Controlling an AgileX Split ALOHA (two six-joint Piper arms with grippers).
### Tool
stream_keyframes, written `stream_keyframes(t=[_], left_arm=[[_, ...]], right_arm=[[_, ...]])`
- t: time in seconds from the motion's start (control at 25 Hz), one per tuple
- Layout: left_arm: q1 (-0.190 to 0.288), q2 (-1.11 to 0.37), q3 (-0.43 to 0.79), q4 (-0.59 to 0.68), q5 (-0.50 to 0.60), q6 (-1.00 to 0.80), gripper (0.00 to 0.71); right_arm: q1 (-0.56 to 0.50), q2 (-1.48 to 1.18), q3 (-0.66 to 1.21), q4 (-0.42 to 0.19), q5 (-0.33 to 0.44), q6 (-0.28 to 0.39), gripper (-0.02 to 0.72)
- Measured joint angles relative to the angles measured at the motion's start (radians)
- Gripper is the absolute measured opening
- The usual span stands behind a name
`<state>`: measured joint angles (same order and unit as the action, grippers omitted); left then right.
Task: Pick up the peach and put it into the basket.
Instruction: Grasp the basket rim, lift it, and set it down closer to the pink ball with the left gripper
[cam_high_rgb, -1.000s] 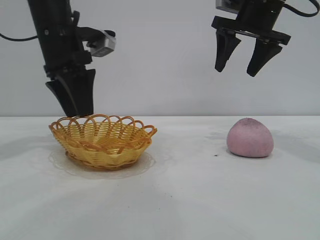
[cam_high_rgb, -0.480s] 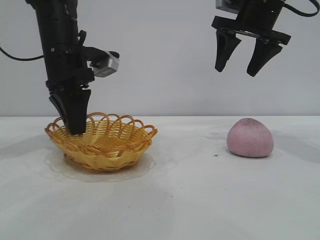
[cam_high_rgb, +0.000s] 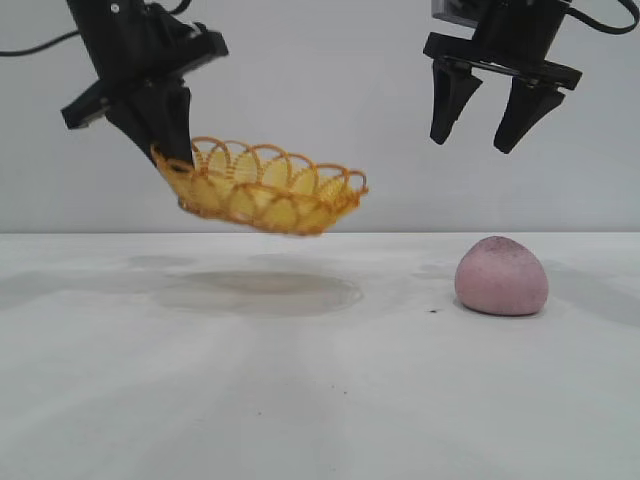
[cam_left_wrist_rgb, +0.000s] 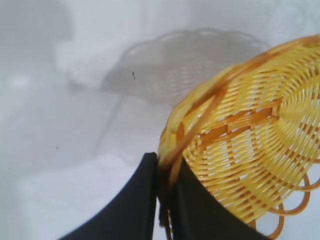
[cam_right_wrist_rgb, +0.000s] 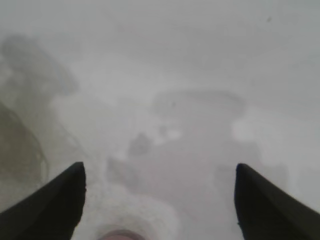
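The pink-mauve peach (cam_high_rgb: 501, 276) sits on the white table at the right. My right gripper (cam_high_rgb: 474, 140) hangs open high above it, empty; in the right wrist view only a sliver of the peach (cam_right_wrist_rgb: 120, 235) shows at the edge, between the spread fingers. My left gripper (cam_high_rgb: 170, 155) is shut on the rim of the yellow wicker basket (cam_high_rgb: 265, 190) and holds it tilted in the air, well above the table at the left. In the left wrist view the basket (cam_left_wrist_rgb: 250, 140) fills one side, its rim pinched between the black fingers (cam_left_wrist_rgb: 145, 195).
The white table (cam_high_rgb: 300, 400) carries the basket's shadow (cam_high_rgb: 255, 292) under the lifted basket. A plain grey wall stands behind. A small dark speck (cam_high_rgb: 432, 311) lies left of the peach.
My left gripper came down onto the basket's rim, closed on it and lifted it off the table, up and a little right, tilted. The right gripper and the peach have not moved.
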<state>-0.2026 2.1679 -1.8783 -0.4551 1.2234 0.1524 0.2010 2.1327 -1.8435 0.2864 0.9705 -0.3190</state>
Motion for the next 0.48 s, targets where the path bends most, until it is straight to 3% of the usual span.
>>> stream_keyframes(t=[0.24,0.48], left_arm=[[-0.014,-0.022,0.089,-0.08,-0.006,-0.087,0.0],[-0.06,-0.065,0.274,-0.136,-0.156,-0.133,0.0]], right_arm=[[0.0,0.0,0.0,0.002,0.0,0.0,0.529],[0.0,0.0,0.0,0.01,0.0,0.0,0.529]])
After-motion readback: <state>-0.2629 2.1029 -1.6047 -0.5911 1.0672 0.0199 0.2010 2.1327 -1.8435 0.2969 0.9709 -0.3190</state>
